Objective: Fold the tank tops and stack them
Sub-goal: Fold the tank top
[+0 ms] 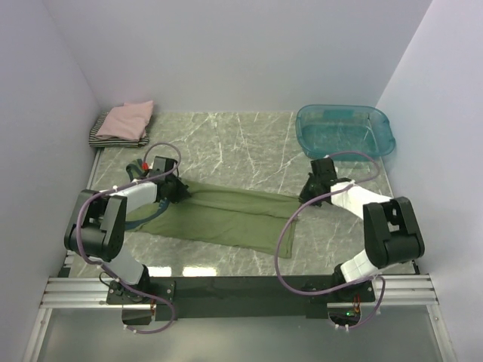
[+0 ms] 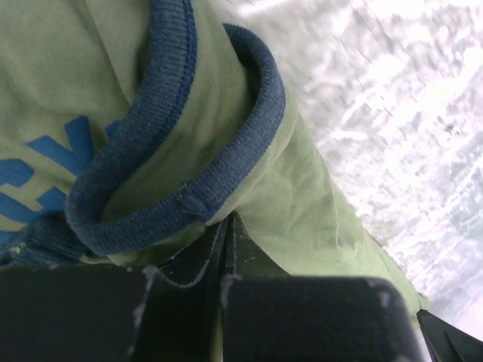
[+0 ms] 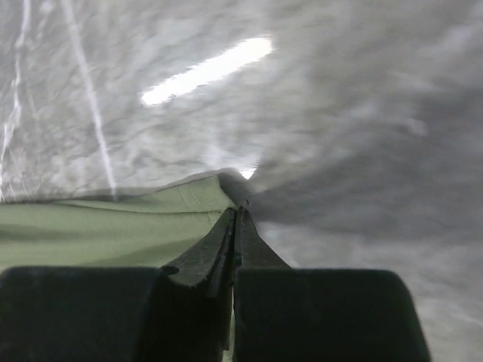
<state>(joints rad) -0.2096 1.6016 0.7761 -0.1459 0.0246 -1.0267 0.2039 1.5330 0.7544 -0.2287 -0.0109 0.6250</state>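
Note:
The olive-green tank top [image 1: 226, 215] lies stretched across the table's middle, folded lengthwise. My left gripper [image 1: 178, 188] is shut on its far edge, some way in from the left end. The left wrist view shows the navy trim [image 2: 226, 162] and blue print [image 2: 45, 162] bunched just above the closed jaws [image 2: 226, 226]. My right gripper [image 1: 308, 194] is shut on the right end. The right wrist view shows a green hem corner [image 3: 204, 192] pinched at the closed tips [image 3: 235, 215]. A folded pink top [image 1: 127, 119] lies on a folded black-white striped top [image 1: 99, 134] at the far left corner.
A see-through teal plastic tub [image 1: 346, 130] stands at the far right. White walls close in the left, back and right sides. The marble tabletop [image 1: 241, 143] shows between the stack and the tub. The arm bases sit on the rail at the near edge.

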